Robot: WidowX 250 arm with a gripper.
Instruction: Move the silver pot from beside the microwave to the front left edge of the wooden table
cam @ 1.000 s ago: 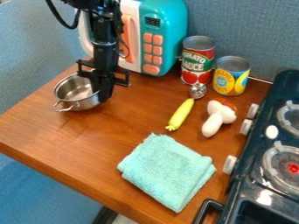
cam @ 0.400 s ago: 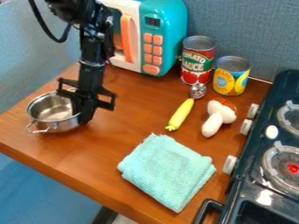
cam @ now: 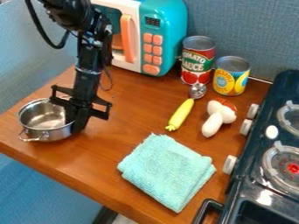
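One metal pot (cam: 45,133) on tbl (cam: 128,122); fingers (cam: 76,121) gripping rim (cam: 46,129).

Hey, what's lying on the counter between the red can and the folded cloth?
The camera view shows a metal scoop with a yellow handle between the red can and the folded cloth.

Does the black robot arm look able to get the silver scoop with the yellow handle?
Probably yes: nothing stands between the arm and the scoop. The arm is at the silver metal pot, though, and might need to leave it first.
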